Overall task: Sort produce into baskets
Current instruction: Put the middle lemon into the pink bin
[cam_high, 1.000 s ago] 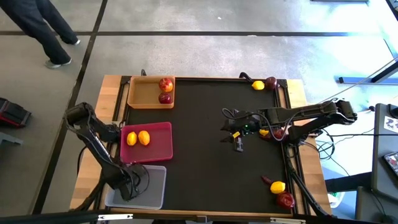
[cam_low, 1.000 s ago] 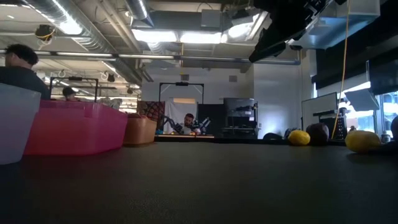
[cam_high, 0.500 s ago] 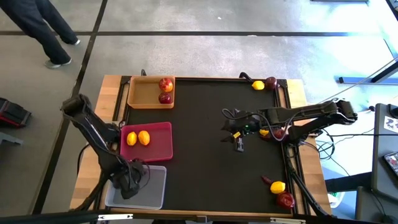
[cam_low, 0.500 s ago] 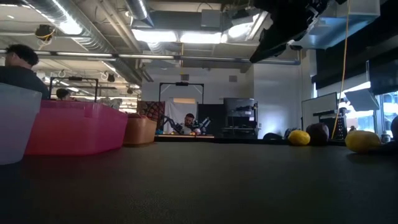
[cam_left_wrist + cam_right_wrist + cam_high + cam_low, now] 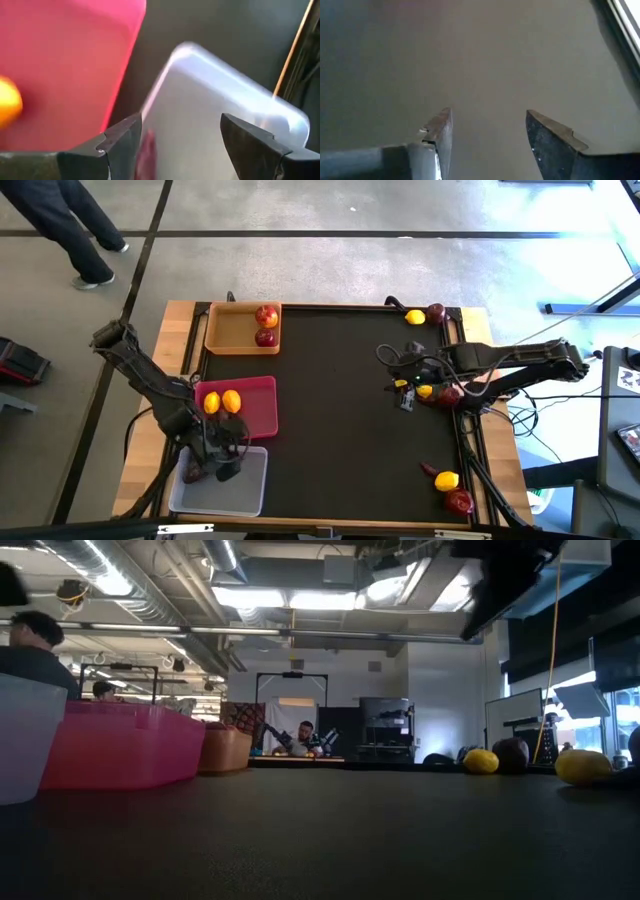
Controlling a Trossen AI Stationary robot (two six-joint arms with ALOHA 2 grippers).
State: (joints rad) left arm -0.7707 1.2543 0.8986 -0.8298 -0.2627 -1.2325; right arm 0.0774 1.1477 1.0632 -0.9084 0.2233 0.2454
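A: Black matting covers the worktop [image 5: 320,430]. Down its left side sit three trays: wood tray [image 5: 225,330] at the far end, pink tray [image 5: 258,415] in the middle, clear tray [image 5: 245,490] nearest.

B: How much is sorted?

A: Two apples [image 5: 266,325] lie in the wood tray, two lemons [image 5: 222,402] in the pink one. In the clear tray I see a dark reddish piece [image 5: 192,471], though I cannot tell what kind it is.

B: And what's left?

A: By my judgement, roughly half. A lemon and apple [image 5: 425,315] sit at the far right corner, another pair [image 5: 437,392] at mid-right, and a cluster [image 5: 450,488] at the near right corner.

B: The hands?

A: Left hand [image 5: 215,463] hangs over the clear tray, fingers parted, holding nothing. Right hand [image 5: 404,393] hovers just beside the mid-right pair, fingers also spread and empty.
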